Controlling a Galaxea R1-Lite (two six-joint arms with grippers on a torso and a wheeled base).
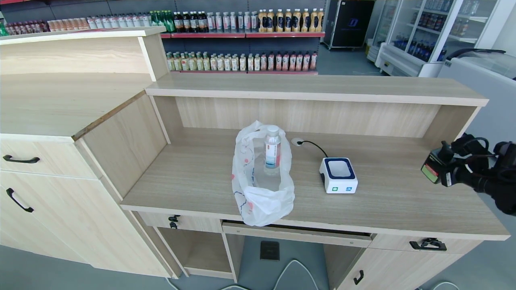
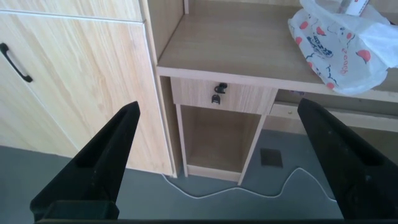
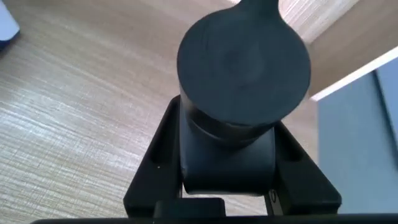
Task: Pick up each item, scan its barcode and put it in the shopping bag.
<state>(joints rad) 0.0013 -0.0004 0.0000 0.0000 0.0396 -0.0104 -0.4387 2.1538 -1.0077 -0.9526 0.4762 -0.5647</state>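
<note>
Right gripper: clamped on a dark container, fingers tight on both sides of the body, round dark top sticking out past the tips. In the head view the container shows a green and red label. It's held above the desk at the far right end, at 3 o'clock from the scanner and well apart from it.

Left gripper: fingers spread wide, nothing between them. It sits low in front of the desk, below the top, and faces the small drawer with the lock and the open bay under it.

Bag: white plastic with red and blue print, mouth open, mid desk. Its near end hangs slightly over the front edge at 6 o'clock.

Bottle: clear, white cap, red and blue label. It stands upright inside the bag, toward the bag's 12 o'clock end.

The scanner is white with a dark-framed window facing up. It sits at 3 o'clock from the bag, just beside it, not touching. Its black cable runs off toward 11 o'clock to a grommet in the desk top, which lies at 1 o'clock from the bottle.
</note>
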